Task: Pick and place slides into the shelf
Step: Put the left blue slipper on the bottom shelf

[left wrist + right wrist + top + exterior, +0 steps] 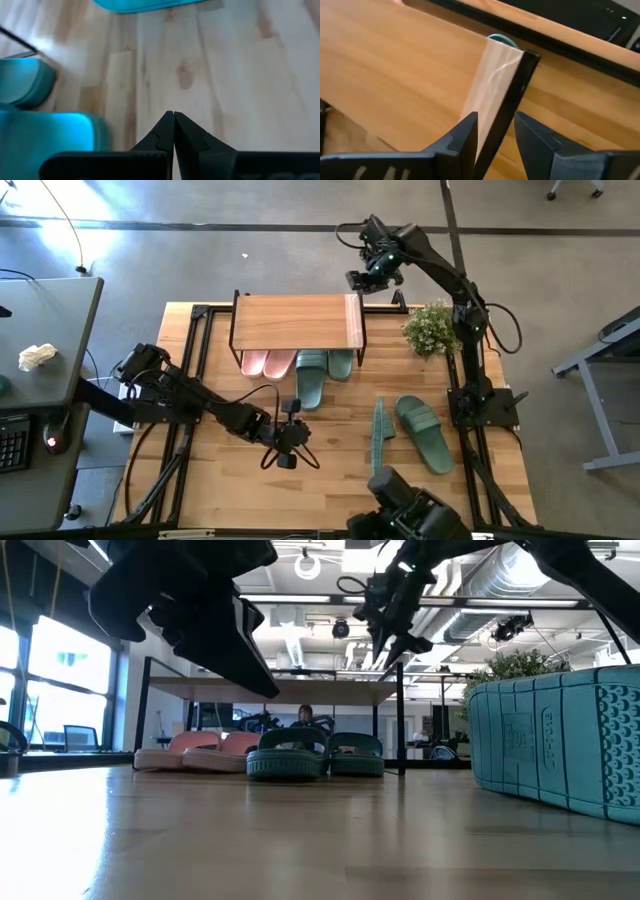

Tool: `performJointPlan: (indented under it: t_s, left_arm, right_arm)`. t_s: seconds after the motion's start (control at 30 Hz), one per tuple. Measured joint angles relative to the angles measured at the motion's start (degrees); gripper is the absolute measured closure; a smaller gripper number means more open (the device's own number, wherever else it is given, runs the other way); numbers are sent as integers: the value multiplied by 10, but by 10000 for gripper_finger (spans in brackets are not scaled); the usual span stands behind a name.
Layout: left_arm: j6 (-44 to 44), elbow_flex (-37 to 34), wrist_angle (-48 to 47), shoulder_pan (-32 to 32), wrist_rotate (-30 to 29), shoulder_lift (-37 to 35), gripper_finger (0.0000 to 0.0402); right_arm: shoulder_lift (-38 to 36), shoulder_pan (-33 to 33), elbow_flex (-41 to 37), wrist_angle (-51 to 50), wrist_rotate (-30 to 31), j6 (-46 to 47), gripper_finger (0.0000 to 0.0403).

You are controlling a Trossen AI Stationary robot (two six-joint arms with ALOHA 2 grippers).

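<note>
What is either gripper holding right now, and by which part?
No slide is held. The right gripper straddles the shelf at its end edge; the left gripper is shut on nothing over the table.

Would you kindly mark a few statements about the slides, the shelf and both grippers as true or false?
1. The pink slides lie under the shelf. True.
2. All four green slides are under the shelf. False: two green slides are there, with one sticking out in front; another green slide lies flat on the table, and the fourth green slide stands on its edge beside it.
3. The left gripper holds a slide. False: it is shut on nothing, above bare table.
4. The right gripper is open around the shelf's black corner post. True.
5. A potted plant stands on the shelf. False: it stands on the table beside it.
</note>
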Motion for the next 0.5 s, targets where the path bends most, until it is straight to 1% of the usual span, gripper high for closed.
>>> performJointPlan:
  t_s: [0.1, 0.2, 0.5]
  left_arm:
    - [-13, 0, -23, 0, -22, 0, 401]
    - [-18, 0, -41, 0, -27, 11, 401]
    - [-51, 0, -36, 0, -2, 69, 401]
  right_arm:
    - [-1, 1, 0, -2, 27, 4, 286]
    - [-1, 1, 0, -15, 53, 5, 286]
    - [17, 6, 0, -11, 48, 11, 286]
